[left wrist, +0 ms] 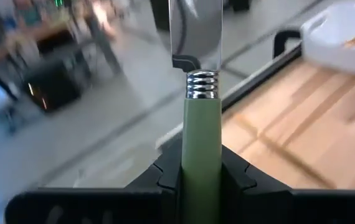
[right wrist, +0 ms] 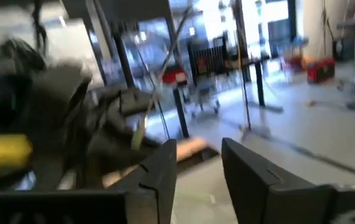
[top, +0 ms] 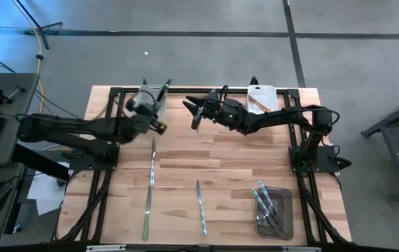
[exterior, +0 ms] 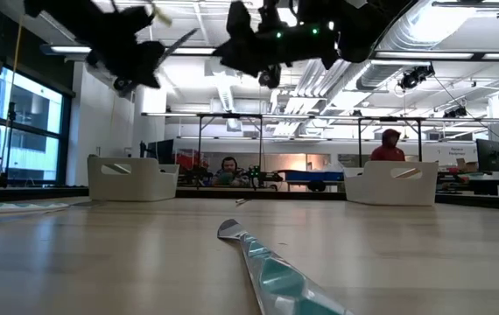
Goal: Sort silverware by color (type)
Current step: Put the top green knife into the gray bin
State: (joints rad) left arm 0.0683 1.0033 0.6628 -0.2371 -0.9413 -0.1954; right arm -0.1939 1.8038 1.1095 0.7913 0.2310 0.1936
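Note:
A knife [left wrist: 201, 93] with a pale green handle and a silver blade is in my left gripper [left wrist: 201, 171], which is shut on it and raised over the far left of the table, beside the far-left bin [top: 150, 98]. My right gripper [right wrist: 199, 162] hovers open and bare at the far middle [top: 196, 113], facing the left arm. On the wood lie a silver knife [top: 152, 159], a green-handled piece [top: 147, 210] and a blue-green knife [top: 200, 204], each flat on its side. My left gripper pinches the knife's green handle [left wrist: 201, 146] between its two fingers, just behind the ribbed silver collar. The fingers lie along the knife, and the blade [left wrist: 195, 28] sticks out past the fingertips. The knife is lifted clear of the table.
The far-right white bin [top: 262, 98] holds a gold-bronze piece. A clear bin [top: 273, 210] at the near right holds several blue-green pieces. Black frame rails [top: 101, 175] run along the table's sides. People sit in the room beyond the far edge.

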